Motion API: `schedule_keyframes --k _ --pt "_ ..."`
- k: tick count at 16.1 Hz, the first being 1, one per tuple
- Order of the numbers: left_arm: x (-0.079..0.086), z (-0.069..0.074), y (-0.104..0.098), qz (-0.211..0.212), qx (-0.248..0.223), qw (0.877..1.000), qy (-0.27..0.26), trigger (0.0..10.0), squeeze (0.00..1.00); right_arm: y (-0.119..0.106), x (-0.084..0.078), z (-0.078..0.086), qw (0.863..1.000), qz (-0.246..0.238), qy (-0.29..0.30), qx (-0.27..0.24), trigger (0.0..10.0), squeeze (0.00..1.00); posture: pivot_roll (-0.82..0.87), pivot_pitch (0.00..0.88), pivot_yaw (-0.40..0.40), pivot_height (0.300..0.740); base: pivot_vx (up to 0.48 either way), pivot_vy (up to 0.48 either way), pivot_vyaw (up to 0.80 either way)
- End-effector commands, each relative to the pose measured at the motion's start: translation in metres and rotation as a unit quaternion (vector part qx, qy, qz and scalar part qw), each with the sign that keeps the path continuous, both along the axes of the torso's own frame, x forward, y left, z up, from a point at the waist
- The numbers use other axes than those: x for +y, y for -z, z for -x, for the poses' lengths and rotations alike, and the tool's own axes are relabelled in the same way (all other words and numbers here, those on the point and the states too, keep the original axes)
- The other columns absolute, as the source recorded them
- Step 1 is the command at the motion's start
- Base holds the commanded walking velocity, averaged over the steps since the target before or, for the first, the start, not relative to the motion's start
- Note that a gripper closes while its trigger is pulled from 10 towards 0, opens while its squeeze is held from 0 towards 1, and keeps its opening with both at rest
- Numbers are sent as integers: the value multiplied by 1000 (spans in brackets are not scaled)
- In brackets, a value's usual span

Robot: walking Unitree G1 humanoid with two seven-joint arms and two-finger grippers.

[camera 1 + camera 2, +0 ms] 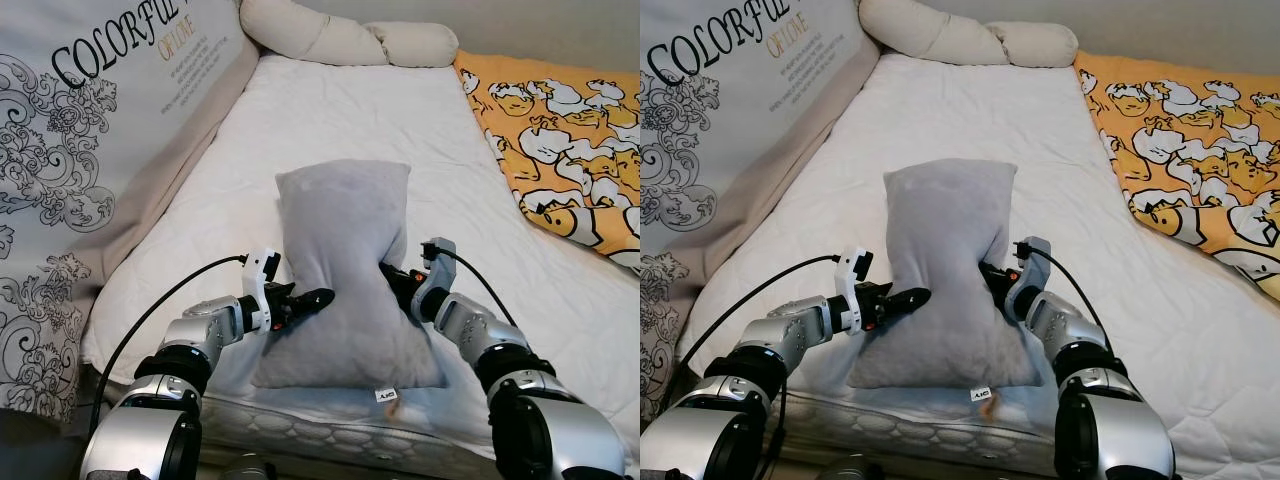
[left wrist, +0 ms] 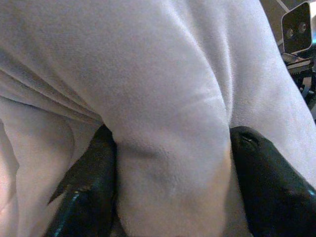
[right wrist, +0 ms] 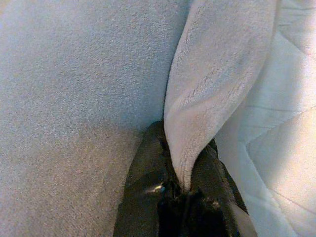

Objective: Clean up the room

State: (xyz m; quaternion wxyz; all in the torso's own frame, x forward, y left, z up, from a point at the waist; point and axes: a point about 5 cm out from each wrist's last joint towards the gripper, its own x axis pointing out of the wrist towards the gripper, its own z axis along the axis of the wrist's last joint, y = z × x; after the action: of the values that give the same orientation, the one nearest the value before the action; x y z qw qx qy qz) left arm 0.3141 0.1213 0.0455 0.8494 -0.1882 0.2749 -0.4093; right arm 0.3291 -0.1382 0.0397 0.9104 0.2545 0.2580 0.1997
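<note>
one grey pillow [image 1: 343, 270], one cream bolster [image 1: 345, 38], one duck-print blanket [image 1: 560, 140]

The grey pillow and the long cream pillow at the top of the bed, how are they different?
The grey pillow is rectangular and pinched in at its middle; the cream pillow is long and roll-shaped. The grey one is at the near edge, gripped by the left gripper and the right gripper; the cream one lies untouched at the far end. Both are soft and on the white mattress.

A plain grey pillow [image 1: 342, 270] lies on the white quilted bed [image 1: 400, 130]. On the right is an orange blanket [image 1: 560, 130] patterned with white and yellow ducks; on the left, a cream cloth [image 1: 90, 130] with black scrollwork and lettering. The far bolster [image 1: 340, 38] is cream.
</note>
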Motion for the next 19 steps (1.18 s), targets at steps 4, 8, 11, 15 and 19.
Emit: schedule_keyframes --k 4,8,11,15,19 --pt "-12 -1 -1 6 14 1000 14 0 0 -5 16 -3 1000 -10 -15 -12 0 0 -7 0 -31 740 0 0 0" --pt "-14 -13 -17 -10 -4 1000 14 0 0 -15 20 -10 999 -21 14 -36 0 0 -4 0 -29 740 0 0 0" --pt "-18 -28 -44 -6 -68 998 -5 0 0 -29 20 -18 996 -47 36 -64 0 0 2 0 -20 740 0 0 0" --pt "-24 -25 -76 8 -137 990 -7 0 0 -46 26 -18 986 -100 54 -122 0 0 -5 0 -12 740 0 0 0" --pt "-24 -16 -87 3 -162 986 -33 0 0 -54 29 -11 981 -116 48 -150 0 0 0 0 -9 740 0 0 0"
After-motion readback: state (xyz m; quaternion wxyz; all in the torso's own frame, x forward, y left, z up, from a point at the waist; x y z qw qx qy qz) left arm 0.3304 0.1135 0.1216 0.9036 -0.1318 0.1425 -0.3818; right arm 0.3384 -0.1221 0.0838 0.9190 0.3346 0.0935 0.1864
